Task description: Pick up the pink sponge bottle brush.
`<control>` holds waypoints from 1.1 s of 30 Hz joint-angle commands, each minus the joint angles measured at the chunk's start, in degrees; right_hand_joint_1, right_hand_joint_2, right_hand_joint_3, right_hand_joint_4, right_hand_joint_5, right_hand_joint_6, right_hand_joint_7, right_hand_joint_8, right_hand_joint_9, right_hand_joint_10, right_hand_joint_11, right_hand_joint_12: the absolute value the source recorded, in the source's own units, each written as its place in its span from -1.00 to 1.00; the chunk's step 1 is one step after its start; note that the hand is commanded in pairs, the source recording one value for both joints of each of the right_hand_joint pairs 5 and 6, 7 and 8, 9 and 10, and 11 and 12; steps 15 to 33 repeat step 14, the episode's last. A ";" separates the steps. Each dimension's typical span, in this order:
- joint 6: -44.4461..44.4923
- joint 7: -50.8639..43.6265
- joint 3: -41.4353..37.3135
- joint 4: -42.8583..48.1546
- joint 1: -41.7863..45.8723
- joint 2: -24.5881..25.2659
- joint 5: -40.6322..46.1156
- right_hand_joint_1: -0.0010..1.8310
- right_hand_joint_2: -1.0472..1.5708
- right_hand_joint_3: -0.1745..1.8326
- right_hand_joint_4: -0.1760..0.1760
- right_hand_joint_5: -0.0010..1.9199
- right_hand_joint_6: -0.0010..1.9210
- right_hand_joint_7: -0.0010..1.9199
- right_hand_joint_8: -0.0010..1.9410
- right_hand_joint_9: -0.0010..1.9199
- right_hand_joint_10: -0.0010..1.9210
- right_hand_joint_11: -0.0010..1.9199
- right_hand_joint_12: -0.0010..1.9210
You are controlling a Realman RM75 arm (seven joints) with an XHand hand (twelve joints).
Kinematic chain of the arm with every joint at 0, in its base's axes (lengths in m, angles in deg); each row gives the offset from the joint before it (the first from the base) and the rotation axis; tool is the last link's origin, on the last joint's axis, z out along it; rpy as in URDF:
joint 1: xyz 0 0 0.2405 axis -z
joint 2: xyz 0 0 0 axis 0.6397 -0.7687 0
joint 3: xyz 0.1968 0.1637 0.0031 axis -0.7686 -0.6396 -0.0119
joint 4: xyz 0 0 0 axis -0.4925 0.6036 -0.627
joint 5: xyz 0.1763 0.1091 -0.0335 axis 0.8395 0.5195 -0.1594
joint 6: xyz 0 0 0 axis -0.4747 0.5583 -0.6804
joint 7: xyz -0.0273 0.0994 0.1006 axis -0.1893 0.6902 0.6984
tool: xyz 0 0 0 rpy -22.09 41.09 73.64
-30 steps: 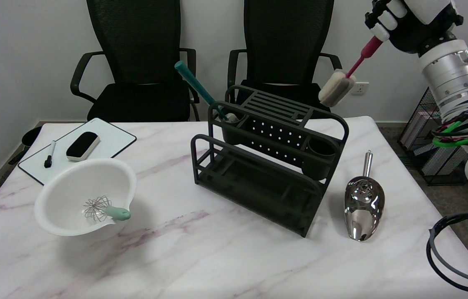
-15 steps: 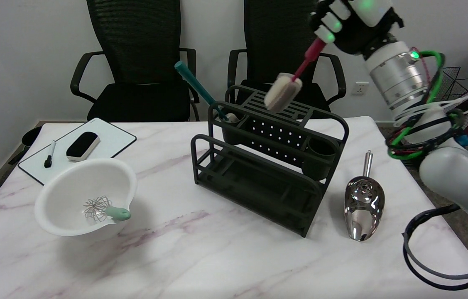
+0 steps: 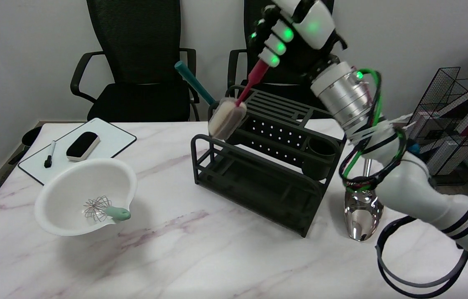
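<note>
Right black-and-white robot hand [image 3: 290, 31] holds the pink-handled sponge bottle brush [image 3: 238, 104] in the air.
Fingers clamped around the pink handle's top — the brush slants down-left, its pale sponge head in front of the left end of the dark metal dish rack [image 3: 267, 166], beside the teal-handled brush [image 3: 194, 87].

- Two black mesh office chairs [image 3: 140, 62] stand behind a white marble-patterned table [image 3: 217, 257], backed by a plain pale wall [image 3: 404, 37].
- A wall socket [image 3: 360, 88] sits low on it.
- A wire rack [image 3: 452, 120] of books stands on the floor at right.
</note>
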 commanded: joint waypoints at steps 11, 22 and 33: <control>6.38 9.59 10.41 -21.97 8.35 10.25 -24.40 0.03 1.00 -0.16 0.00 1.00 1.00 1.00 0.98 1.00 1.00 1.00 1.00; 6.42 10.08 10.69 -22.89 8.87 10.76 -24.07 0.02 1.00 -0.15 0.00 1.00 1.00 1.00 0.98 1.00 1.00 1.00 1.00; 6.42 10.08 10.69 -22.89 8.87 10.76 -24.07 0.02 1.00 -0.15 0.00 1.00 1.00 1.00 0.98 1.00 1.00 1.00 1.00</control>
